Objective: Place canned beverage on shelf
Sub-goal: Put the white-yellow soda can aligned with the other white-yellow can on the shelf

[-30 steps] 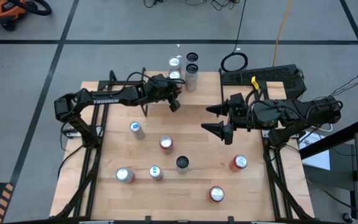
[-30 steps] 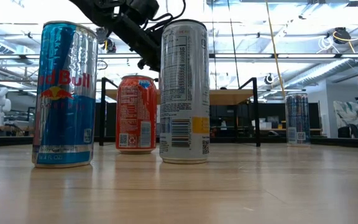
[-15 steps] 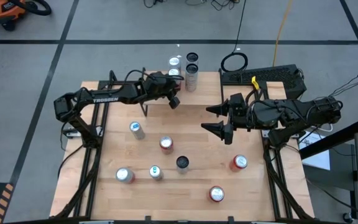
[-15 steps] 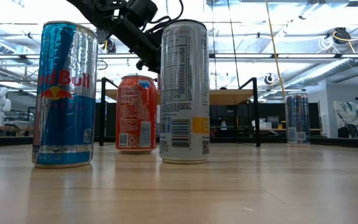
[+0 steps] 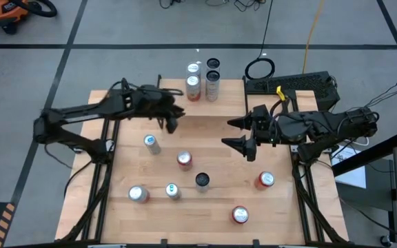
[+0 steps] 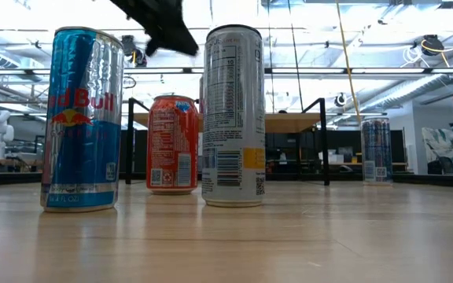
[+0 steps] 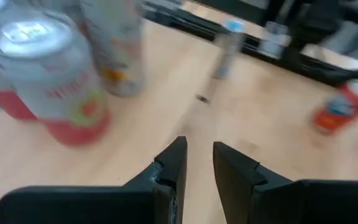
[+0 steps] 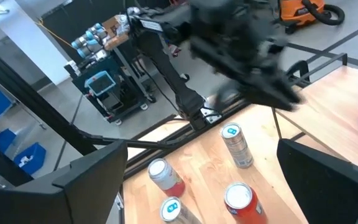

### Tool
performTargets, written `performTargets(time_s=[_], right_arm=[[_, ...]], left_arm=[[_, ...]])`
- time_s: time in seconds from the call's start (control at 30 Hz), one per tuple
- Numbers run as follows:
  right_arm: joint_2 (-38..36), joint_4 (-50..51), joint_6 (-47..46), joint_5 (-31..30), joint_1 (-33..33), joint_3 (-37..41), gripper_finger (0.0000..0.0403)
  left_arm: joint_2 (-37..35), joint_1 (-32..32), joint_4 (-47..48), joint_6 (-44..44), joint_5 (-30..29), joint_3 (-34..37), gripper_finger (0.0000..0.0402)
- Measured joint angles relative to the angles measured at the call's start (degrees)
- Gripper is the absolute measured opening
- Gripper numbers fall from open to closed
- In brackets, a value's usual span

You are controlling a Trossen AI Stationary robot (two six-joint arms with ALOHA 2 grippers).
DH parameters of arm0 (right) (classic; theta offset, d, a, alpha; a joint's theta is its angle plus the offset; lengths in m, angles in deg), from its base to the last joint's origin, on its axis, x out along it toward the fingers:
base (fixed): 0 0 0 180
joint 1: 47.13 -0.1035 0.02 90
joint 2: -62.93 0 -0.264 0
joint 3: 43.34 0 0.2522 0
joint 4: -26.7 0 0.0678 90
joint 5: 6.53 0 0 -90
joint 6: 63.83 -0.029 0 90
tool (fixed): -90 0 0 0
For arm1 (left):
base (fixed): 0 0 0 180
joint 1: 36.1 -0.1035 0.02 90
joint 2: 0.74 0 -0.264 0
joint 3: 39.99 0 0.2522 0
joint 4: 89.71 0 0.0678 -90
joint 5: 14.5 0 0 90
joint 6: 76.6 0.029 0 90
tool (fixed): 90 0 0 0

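Light wood tabletop, viewed from the front edge inward: eight loose cans stand on it, waiting. Nearest the low camera are a blue-and-silver energy-drink can, a tall white slim can and an orange-red soda can behind them.

Change noted: half a second ago the left gripper was over the can cluster at the far edge. Now it is back over the bare wood, clear of the cluster. Its wrist camera shows the fingers nearly together with a narrow gap and nothing between them, so it is carrying nothing. The red-and-white can with a silver top, which that gripper covered before, now stands uncovered and upright.

My reading: this can has been let go at the shelf and the left arm is retreating, so one placement looks complete and the next pick can begin.

Right gripper hangs over the middle right of the table, jaws spread wide and empty, waiting.

Holder check: the small raised shelf with a light wood top on thin black legs stands at the far edge. From above I count the red-and-white can, a grey can just beside it, and at least two more tops beyond. I cannot tell which of those farther cans stand on the shelf.
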Motion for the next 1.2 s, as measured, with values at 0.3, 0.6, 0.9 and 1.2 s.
performTargets(time_s=[0.3, 0.6, 0.9, 1.2], right_arm=[[0.04, 4.16, -2.38, 0.08, 0.02, 0.00, 0.0393], [0.04, 13.82, -12.64, 1.94, 0.02, 0.00, 0.0393], [0.04, 20.99, -19.83, 12.37, -0.01, 0.00, 0.0393], [0.04, 29.24, -19.18, 13.81, -1.69, 0.00, 0.0393]], left_arm=[[-12.02, 8.50, 10.50, -7.14, 1.50, 0.02, 0.0079], [-16.15, 18.52, 16.86, -14.15, 1.36, 0.02, 0.0079], [-15.58, 26.84, 18.94, -16.79, -3.14, 0.09, 0.0079], [-15.14, 32.24, 20.23, -24.24, -4.96, 0.09, 0.0079]])
